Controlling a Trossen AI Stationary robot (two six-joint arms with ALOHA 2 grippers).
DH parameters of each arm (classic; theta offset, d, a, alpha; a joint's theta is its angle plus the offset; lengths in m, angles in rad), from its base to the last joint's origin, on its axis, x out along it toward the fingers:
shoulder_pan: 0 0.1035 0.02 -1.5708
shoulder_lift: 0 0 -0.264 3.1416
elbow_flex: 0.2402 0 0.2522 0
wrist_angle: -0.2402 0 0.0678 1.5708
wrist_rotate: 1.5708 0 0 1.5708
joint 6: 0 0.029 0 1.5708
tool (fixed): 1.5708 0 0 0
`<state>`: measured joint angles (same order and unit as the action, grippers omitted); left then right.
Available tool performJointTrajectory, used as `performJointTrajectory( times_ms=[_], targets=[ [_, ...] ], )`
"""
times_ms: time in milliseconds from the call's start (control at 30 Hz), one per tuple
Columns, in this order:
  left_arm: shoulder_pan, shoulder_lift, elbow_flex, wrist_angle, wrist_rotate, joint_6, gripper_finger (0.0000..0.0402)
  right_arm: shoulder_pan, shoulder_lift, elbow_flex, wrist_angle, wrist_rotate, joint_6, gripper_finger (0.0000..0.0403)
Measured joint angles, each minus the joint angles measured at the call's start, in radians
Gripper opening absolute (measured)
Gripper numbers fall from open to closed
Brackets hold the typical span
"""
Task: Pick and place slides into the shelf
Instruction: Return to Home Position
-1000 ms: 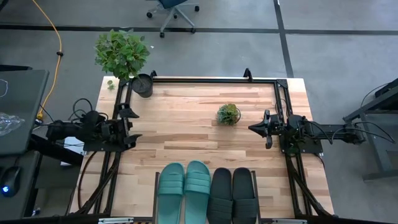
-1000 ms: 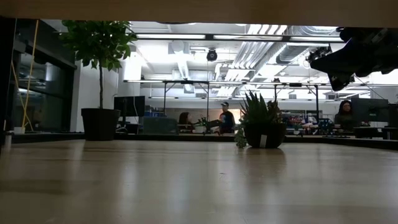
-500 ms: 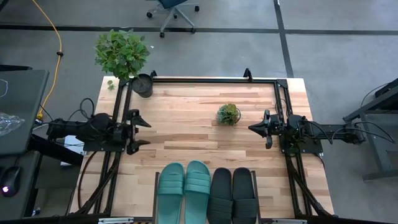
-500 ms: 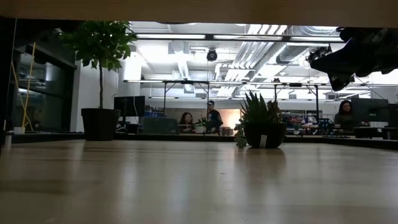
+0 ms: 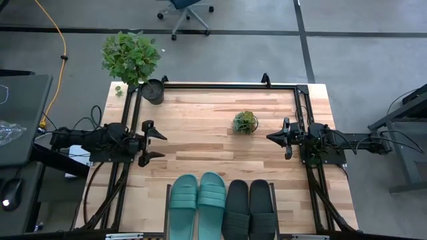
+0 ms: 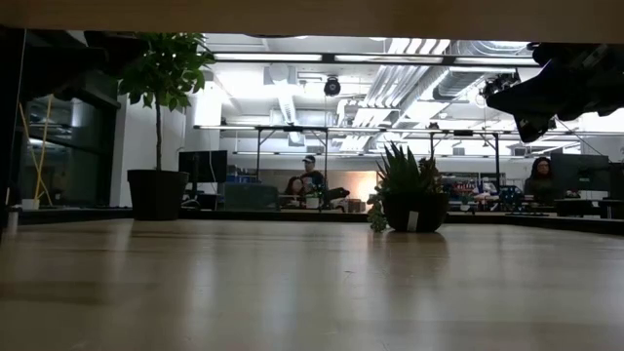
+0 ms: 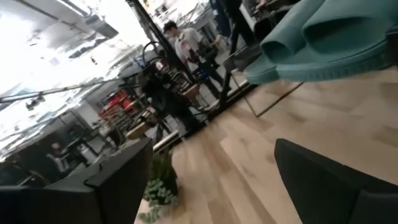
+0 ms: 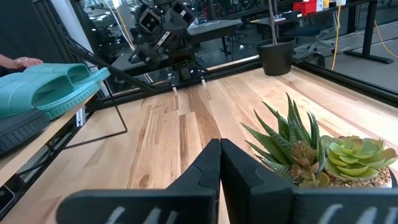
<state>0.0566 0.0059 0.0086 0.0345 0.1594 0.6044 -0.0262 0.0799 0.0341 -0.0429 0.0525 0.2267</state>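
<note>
Four slides [image 5: 197, 203] on shelf [image 5: 166, 210]; homing now. Left gripper [image 5: 159, 144], fingers wide, should ease slightly further in over table; right gripper [image 5: 270, 137] parked, fingers together.

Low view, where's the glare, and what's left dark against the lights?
Low view: ceiling strip lights glare, the tabletop carries their pale sheen, and the right gripper and small potted plant read as dark silhouettes. High view: even light, faint shadows. Left wrist view: ceiling washed white.

teal slides [image 5: 183, 203] | black slides [image 5: 236, 207] | table [image 5: 200, 127] light striped wood
</note>
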Motion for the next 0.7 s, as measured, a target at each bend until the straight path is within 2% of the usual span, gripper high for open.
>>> performJointTrajectory(
  times_ms=[300, 700],
  targets=[
    [0.000, 0.000, 0.000, -0.017, -0.142, -0.006, 0.0326, 0.000, 0.000, 0.000, 0.000, 0.000, 0.000, 0.0000],
    [0.002, 0.000, 0.000, -0.020, -0.150, -0.006, 0.0326, 0.000, 0.000, 0.000, 0.000, 0.000, 0.000, 0.0000]
  ],
)
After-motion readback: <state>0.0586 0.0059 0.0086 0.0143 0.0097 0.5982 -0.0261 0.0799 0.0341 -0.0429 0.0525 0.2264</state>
